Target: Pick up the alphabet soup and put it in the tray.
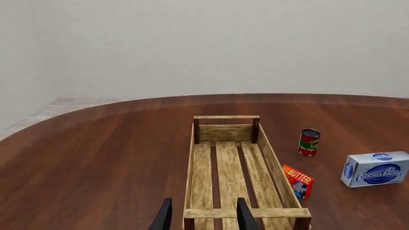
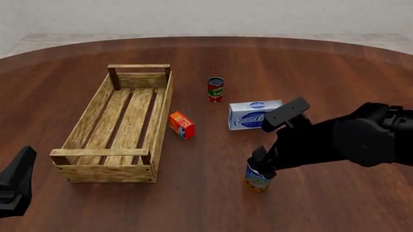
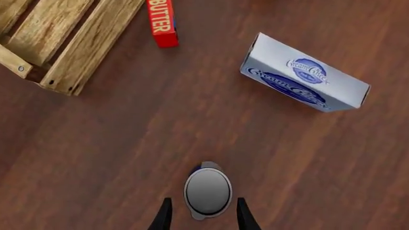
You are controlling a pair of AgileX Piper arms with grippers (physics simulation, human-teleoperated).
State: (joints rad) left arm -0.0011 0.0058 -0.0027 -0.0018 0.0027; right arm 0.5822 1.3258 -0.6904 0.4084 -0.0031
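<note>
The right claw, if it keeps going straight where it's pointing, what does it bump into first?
Most likely the alphabet soup. The right claw points straight down with its fingers on either side of the can's white top. How much gap is left between them is hard to judge.

Readable text: "BUTTER" in white/yellow caps on red-orange butter box (image 3: 162,21), also legible in left wrist view (image 1: 298,179) & barely in front view (image 2: 182,124). "Cream Cheese" in blue script on oval logo of white cream cheese box (image 3: 305,79) (image 1: 376,168) (image 2: 254,114). Small red/green can (image 1: 309,142) label too small to read. Alphabet soup (image 2: 257,179) label illegible.
</note>
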